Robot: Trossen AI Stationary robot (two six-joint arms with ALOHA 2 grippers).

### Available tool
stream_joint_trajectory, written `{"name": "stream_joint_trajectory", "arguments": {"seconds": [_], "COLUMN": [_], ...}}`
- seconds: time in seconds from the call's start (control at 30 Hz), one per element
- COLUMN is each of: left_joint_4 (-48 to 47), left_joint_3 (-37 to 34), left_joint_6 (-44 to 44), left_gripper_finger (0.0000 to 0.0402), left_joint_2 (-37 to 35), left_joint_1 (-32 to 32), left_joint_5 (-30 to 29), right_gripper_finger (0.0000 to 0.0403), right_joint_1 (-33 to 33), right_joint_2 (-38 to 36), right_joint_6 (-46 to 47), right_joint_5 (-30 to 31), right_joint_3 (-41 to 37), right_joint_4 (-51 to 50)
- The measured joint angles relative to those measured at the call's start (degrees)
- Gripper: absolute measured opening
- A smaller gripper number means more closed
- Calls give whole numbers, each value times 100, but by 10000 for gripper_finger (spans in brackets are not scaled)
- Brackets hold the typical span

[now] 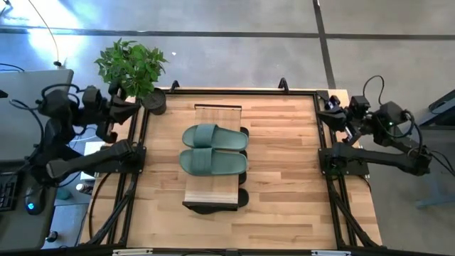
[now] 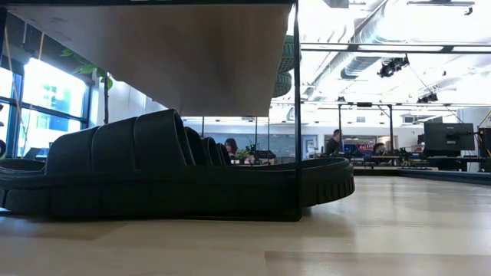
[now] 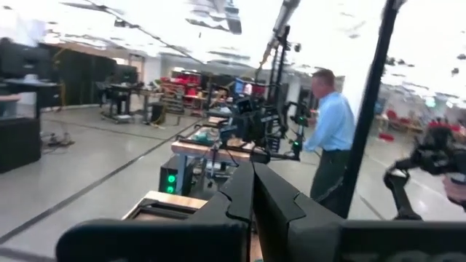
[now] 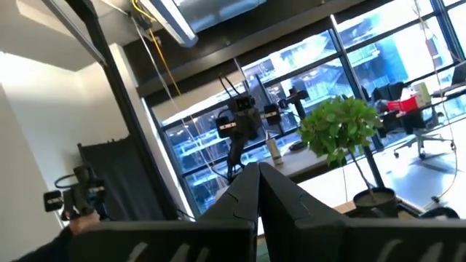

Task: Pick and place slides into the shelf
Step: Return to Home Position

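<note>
Bench (image 1: 284, 163): shelf (image 1: 212, 193) holds green slides (image 1: 213, 149), black slides (image 2: 153, 169) beneath.
Left tool (image 3: 253, 171), right tool (image 4: 258, 169): both closed, at bench sides.
Homing: fold slowly, clear of shelf.

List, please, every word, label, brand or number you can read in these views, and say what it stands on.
No text can be read in any view.
The sage green slides, the black slide and the shelf show no print or logo.
Anything on the monitor in the room behind is too small to read.
</note>
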Motion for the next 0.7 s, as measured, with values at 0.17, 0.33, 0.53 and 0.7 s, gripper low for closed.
{"name": "stream_joint_trajectory", "arguments": {"seconds": [0.17, 0.33, 0.53, 0.7], "left_joint_4": [-13, -189, -211, -252], "left_joint_3": [-492, -925, -1414, -1683], "left_joint_6": [-303, -523, -801, -972], "left_gripper_finger": [0, 0, 0, 0], "left_joint_2": [-702, -1406, -2142, -2441], "left_joint_1": [0, 0, 0, 0], "left_joint_5": [-303, -753, -1092, -1157], "right_gripper_finger": [0, 0, 0, 0], "right_joint_1": [0, 0, 2, 4], "right_joint_2": [-102, -244, -471, -801], "right_joint_6": [153, 285, 501, 684], "right_joint_5": [108, 312, 336, 418], "right_joint_3": [-163, -369, -818, -1547], "right_joint_4": [113, 147, 616, 1413]}}
